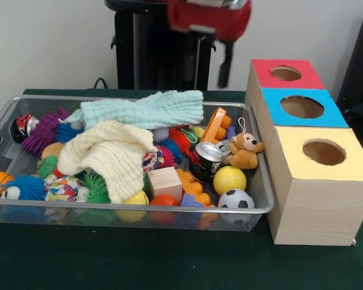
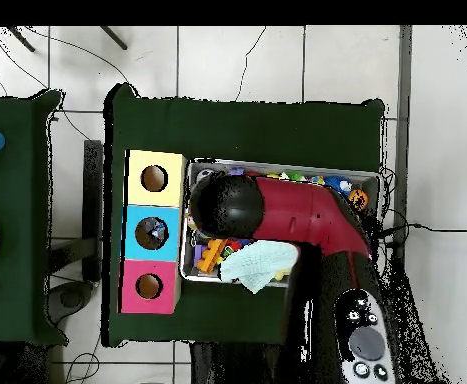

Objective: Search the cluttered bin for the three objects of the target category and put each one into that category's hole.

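The wire mesh bin sits on the green table, full of toys. It holds a mint cloth, a cream cloth, a yellow ball, a small soccer ball, a teddy bear, a metal can, a wooden block, orange plastic bricks and spiky balls. The wooden box beside it has a red hole, a blue hole and a yellow hole. My arm's red end hangs high above the bin's end by the box. In the overhead view its black head covers the bin's end by the box.
The robot's black pedestal stands behind the bin. The hole box touches the bin's side. A second green table with coloured cups stands beyond the box in the overhead view. Something small shows inside the blue hole.
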Motion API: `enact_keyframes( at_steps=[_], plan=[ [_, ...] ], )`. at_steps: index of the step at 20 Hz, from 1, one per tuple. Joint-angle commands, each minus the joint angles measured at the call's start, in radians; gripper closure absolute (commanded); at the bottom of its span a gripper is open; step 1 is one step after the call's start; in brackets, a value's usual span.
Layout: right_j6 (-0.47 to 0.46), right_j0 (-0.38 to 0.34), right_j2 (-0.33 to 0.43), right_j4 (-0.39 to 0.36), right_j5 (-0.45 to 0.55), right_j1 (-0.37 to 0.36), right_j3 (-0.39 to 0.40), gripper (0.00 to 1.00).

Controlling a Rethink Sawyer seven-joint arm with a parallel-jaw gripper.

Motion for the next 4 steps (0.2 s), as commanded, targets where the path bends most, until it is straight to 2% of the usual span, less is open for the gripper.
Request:
enact_keyframes(
  at_steps=[1,4],
  plan=[
    [-0.116,-0.085,0.023,-0.171,-0.151,0.151,-0.013,0.00],
    [-0.133,-0.113,0.029,-0.215,-0.175,0.184,-0.032,0.00]
  ],
)
